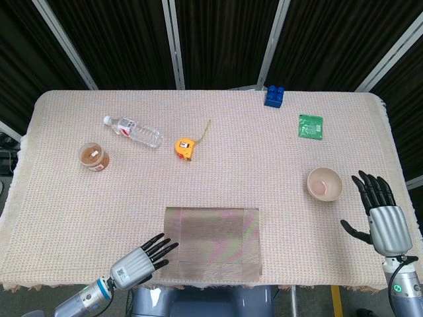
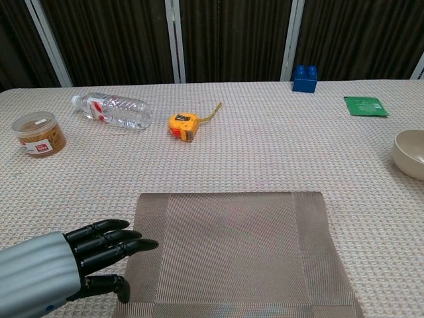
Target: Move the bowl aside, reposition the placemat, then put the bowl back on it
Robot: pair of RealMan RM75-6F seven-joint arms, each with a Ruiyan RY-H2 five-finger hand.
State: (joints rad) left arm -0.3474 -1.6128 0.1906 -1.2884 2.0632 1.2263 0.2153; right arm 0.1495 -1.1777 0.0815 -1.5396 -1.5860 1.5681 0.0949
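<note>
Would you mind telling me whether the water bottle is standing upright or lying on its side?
Lying on its side. The water bottle stretches lengthwise across the tablecloth, its cap end toward the table's left edge.

Table [image 1: 218, 178] under beige woven cloth. Placemat [image 1: 212, 242] at near edge; bowl [image 1: 324, 183] near right edge; bottle [image 1: 132, 131], jar [image 1: 94, 157] left; tape measure [image 1: 185, 147] centre; blue block [image 1: 274, 96], green packet [image 1: 310, 127] far right.

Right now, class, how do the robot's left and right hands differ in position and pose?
The left hand reaches over the placemat's near-left corner, fingers pointing sideways across it; the right hand sits right of the bowl, apart from it, fingers pointing away. Both are open and hold nothing.
</note>
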